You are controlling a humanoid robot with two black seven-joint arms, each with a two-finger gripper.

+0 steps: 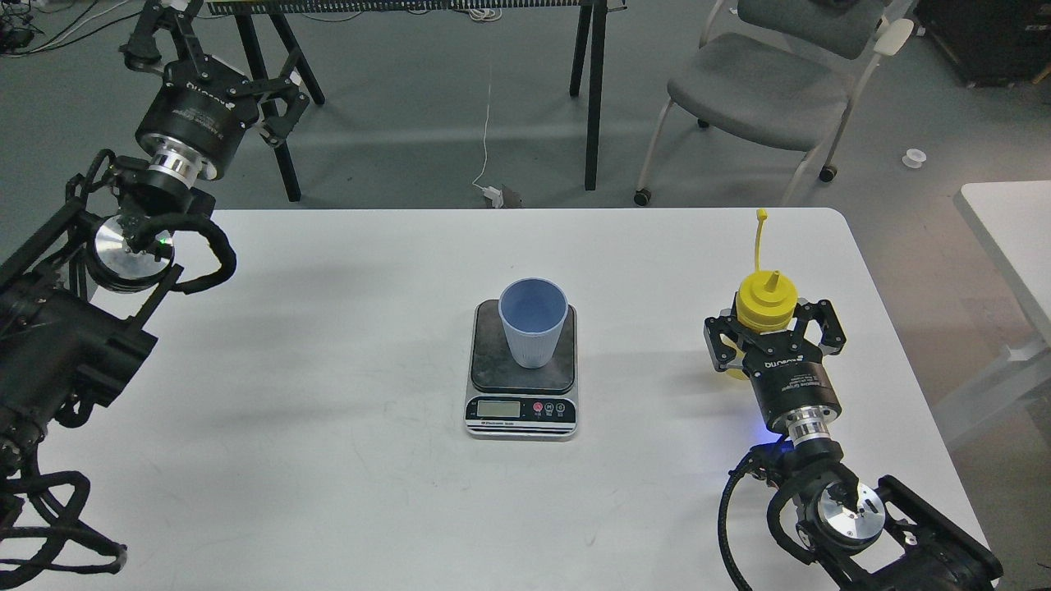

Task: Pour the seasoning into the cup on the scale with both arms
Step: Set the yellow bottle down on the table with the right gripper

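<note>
The light-blue cup point(534, 332) stands upright on the dark platform of the scale point(491, 365) at the middle of the white table. The yellow seasoning bottle point(765, 305) is upright at the table's right side, nozzle up, with its cap strap sticking up. My right gripper point(770, 335) is shut on the bottle's body, one finger on each side, and hides most of the body. The bottle is well to the right of the cup. My left gripper point(220, 61) is open and empty, high beyond the table's far left corner.
A grey chair point(764, 82) and black table legs point(593, 98) stand on the floor behind the table. A white cable point(488, 123) lies on the floor. A second white table point(1010, 230) is at the right edge.
</note>
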